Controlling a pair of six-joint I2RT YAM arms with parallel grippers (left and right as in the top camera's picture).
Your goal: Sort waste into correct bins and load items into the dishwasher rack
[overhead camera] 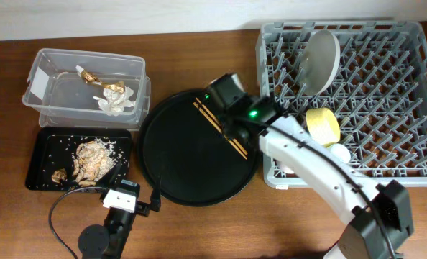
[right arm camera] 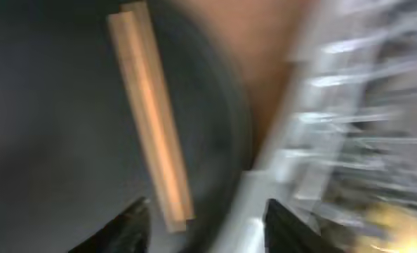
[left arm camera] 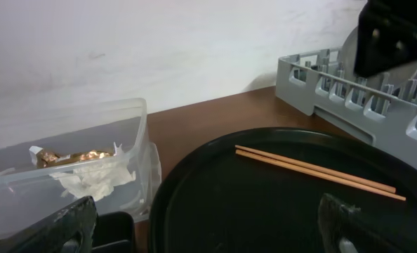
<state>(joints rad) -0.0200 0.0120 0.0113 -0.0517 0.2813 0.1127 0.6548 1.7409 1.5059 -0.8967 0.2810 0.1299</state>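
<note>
Dark brown wooden table [overhead camera: 199, 230]; plain white wall [left arm camera: 159, 49] behind far edge; soft even light.

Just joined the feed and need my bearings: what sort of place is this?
Probably a staged dish-clearing bench rather than a real kitchen: a wooden table holds a grey dishwasher rack, a round black tray with chopsticks, and a clear tub of waste, against a plain wall.

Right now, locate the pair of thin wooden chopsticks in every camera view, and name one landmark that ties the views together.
Overhead: the pair of thin wooden chopsticks lies diagonally on the right part of the large round black tray.
Left wrist: right of centre, slanting down to the right across the tray.
Right wrist: blurred, running from the top toward lower centre.
Shared landmark: the round black tray beneath them.
</note>
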